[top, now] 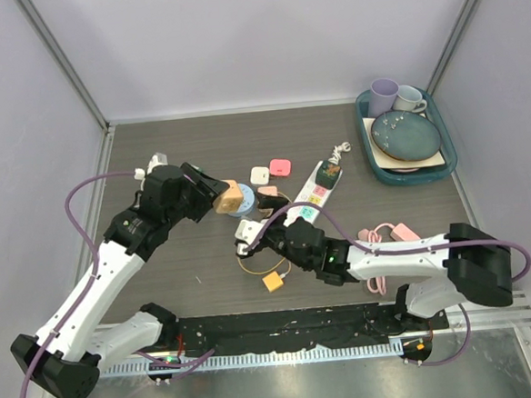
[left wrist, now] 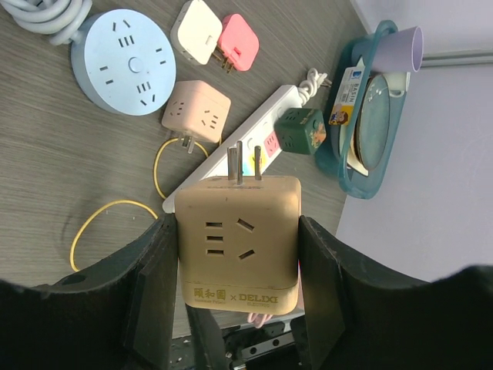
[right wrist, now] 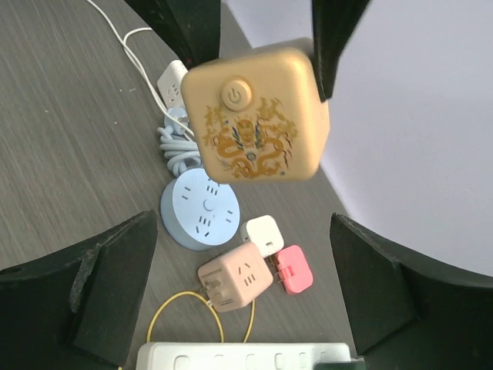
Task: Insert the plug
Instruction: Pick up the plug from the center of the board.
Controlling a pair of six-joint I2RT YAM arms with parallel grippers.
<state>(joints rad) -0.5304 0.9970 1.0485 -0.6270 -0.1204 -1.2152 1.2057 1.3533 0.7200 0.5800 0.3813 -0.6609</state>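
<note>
My left gripper (top: 222,198) is shut on a tan cube adapter (top: 229,200) and holds it in the air next to the blue round socket (top: 246,201). In the left wrist view the adapter (left wrist: 237,239) sits between both fingers, its three prongs (left wrist: 243,163) pointing away towards the white power strip (left wrist: 254,146). My right gripper (top: 247,241) is open and empty, high over the table in front of the strip (top: 315,195). Its wrist view shows the tan adapter (right wrist: 258,116) hanging above the blue socket (right wrist: 200,212).
A pink cube adapter (top: 268,194), a white plug (top: 260,175) and a pink plug (top: 281,167) lie by the strip. A green cube (left wrist: 302,131) is plugged into it. A yellow cable with an orange block (top: 272,281) lies near. A teal tray (top: 368,146) of dishes stands back right.
</note>
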